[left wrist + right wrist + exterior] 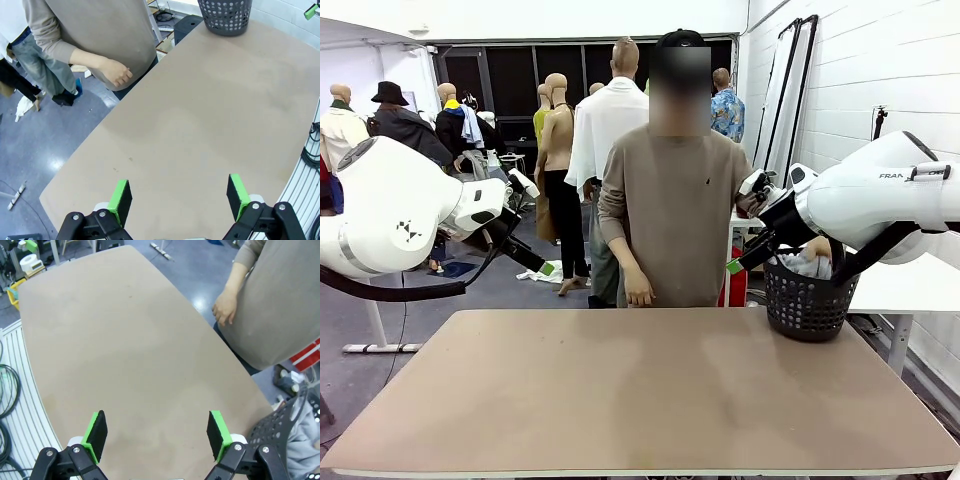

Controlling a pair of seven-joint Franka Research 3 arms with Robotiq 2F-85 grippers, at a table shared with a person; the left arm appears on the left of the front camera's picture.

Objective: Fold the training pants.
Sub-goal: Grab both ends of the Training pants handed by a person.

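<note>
Over at the far right corner of the tabletop (640, 400), a dark perforated basket (805, 300) stands with a bundle of light grey cloth inside it. We take that cloth for the training pants (807, 264), crumpled and only partly showing above the rim; we cannot make out a waistband or drawstring. Our right wrist view catches the same grey fabric (300, 437) through the basket wall (272, 432) at its lower right corner. The person's other hand is in the basket, on the pants; our right arm crosses in front of the basket in the front view and hides part of it. Our right gripper (157, 432) hangs above the tabletop near its right edge, its green pads (95, 430) set wide apart with only bare brown surface between them. Our left gripper (179, 194) hovers above the left part of the tabletop, likewise spread wide and holding nothing; in its wrist view the basket (225, 17) sits at the far corner. Across the far edge stands a person in a beige sweater, one hand (638, 290) hanging relaxed just beyond the table's rim, close to the edge but not resting on it.
</note>
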